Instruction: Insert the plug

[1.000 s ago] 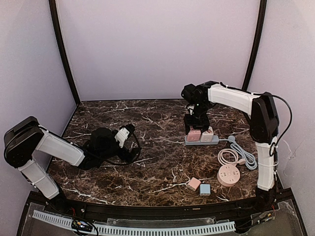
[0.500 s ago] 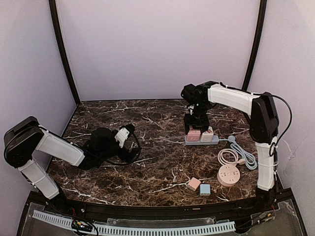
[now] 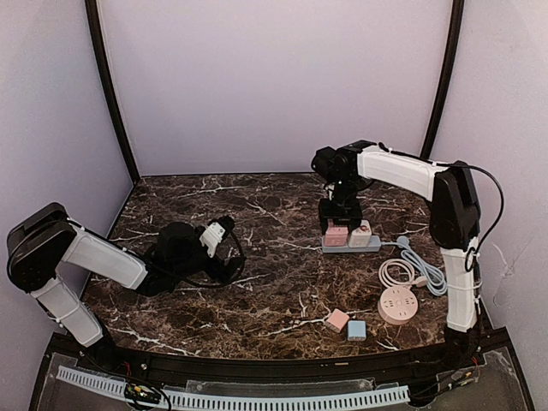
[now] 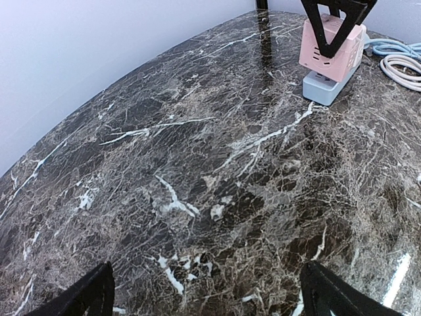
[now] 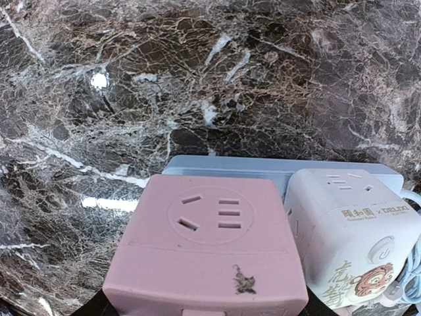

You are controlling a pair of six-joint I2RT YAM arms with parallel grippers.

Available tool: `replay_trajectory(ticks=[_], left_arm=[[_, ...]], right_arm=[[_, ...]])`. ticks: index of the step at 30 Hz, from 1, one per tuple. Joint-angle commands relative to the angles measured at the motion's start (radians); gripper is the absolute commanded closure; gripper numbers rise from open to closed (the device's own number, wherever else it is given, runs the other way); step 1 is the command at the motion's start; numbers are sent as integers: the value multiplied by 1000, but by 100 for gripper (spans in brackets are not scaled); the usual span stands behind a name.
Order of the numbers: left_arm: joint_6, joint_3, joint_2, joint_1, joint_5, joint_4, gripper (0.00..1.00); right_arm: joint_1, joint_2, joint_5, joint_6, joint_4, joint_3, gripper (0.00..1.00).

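A pink cube plug sits on the left end of the grey-blue power strip, with its socket face up. My right gripper reaches down over it, a dark finger at each lower side of the cube, shut on it. The left wrist view shows those black fingers straddling the pink plug on the strip. My left gripper rests low over the marble at the left, open and holding nothing.
A white cube adapter sits on the strip beside the pink one. Coiled white and blue cables and a round pink socket lie at the right. Small pink and blue cubes lie near the front.
My right arm's upper links have shifted slightly to the left. The pink plug stays on the strip, and the left arm has not moved.
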Motion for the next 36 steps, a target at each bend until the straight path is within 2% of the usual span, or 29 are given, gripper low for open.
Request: replay_trajectory(ticks=[1,24,36], left_arm=[[1,-17,-20,6,-3,14,1],[-3,-15,-16,6,6,18,1],[-1,-2,13,6,8,23,1]], right_arm=[[3,72,148,-12,-101,28,100],[-1,92,144,-12,-62,-30,100],[-40,109,78,-36,72,-174,100]])
